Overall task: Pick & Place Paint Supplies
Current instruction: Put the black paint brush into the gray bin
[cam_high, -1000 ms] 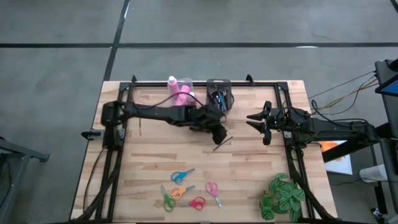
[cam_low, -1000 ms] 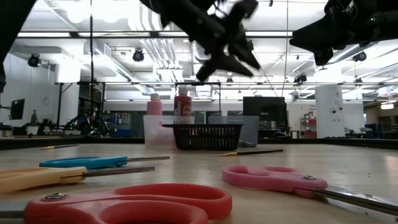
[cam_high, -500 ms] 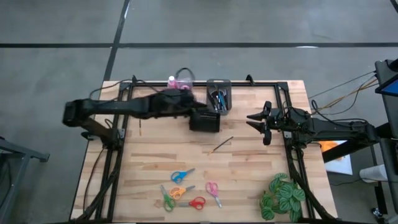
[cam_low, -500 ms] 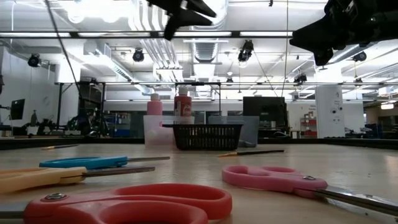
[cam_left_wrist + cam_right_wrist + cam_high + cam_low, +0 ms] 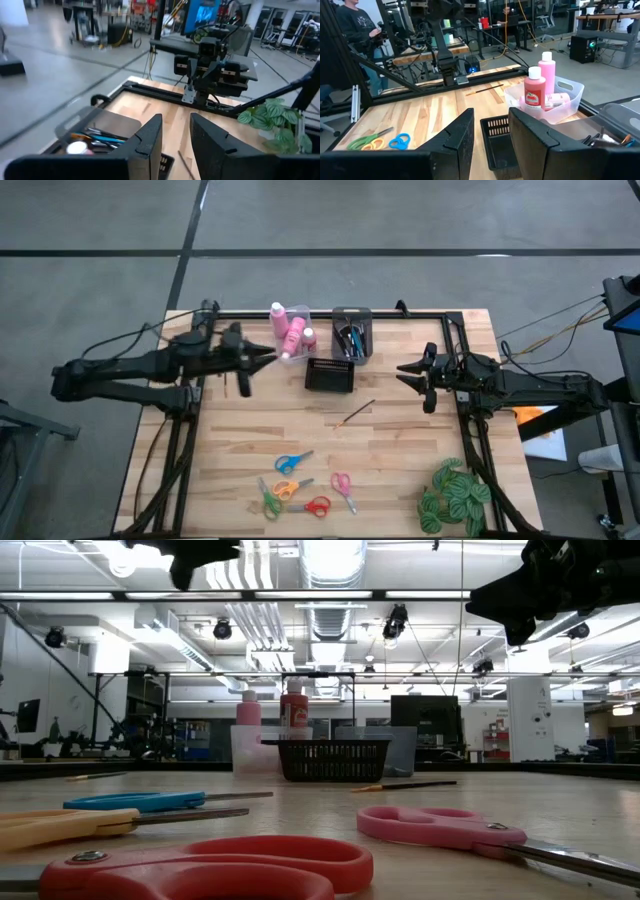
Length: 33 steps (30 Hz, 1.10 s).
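Pink bottles (image 5: 291, 330) with white caps stand in a clear bin (image 5: 570, 97) at the far edge. Beside it, a grey bin (image 5: 352, 335) holds paintbrushes. One brush (image 5: 355, 412) lies loose on the wood at mid-table, another (image 5: 485, 89) near the left side. Several scissors (image 5: 298, 485) lie flat by the near edge. My left gripper (image 5: 270, 357) hangs level above the table's left part, left of the bottles, open and empty. My right gripper (image 5: 405, 370) waits level at the right, open and empty.
A low black mesh basket (image 5: 329, 375) sits at mid-table in front of the two bins. A green leafy plant (image 5: 455, 495) stands at the near right corner. Black frame rails (image 5: 300, 313) run along the table's far edge and both sides.
My left gripper has drawn back from above the loose brush at mid-table toward the table's left edge, rising and tipping from a downward slant to level. Its finger gap looks unchanged. The brush and basket lie where they were.
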Each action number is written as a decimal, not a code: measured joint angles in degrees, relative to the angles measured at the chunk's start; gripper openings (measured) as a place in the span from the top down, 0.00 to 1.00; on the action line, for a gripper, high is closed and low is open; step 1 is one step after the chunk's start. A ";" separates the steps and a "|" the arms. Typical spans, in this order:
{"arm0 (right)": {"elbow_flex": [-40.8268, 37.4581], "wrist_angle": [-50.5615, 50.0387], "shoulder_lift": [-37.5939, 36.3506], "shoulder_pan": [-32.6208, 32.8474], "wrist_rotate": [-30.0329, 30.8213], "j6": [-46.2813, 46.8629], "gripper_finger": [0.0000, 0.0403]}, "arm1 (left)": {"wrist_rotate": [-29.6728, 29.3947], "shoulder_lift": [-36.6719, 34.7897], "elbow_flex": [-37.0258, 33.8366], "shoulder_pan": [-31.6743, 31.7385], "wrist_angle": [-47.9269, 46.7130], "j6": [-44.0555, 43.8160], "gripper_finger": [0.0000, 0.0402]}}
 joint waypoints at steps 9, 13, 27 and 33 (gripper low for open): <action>0.00 0.00 0.01 0.01 0.00 0.01 0.70 | 0.92 -18.55 -8.68 0.00 -0.36 0.36 0.75; 0.00 0.00 0.00 0.01 0.00 0.02 0.70 | 0.92 -24.13 -11.51 0.00 -0.63 2.34 0.75; 0.00 0.00 0.00 0.02 0.00 0.00 0.70 | 0.92 -30.39 -15.55 0.00 -0.63 2.92 0.75; 0.00 0.02 0.01 0.00 0.00 0.00 0.70 | 0.90 -30.40 -15.55 0.00 -1.03 1.60 0.75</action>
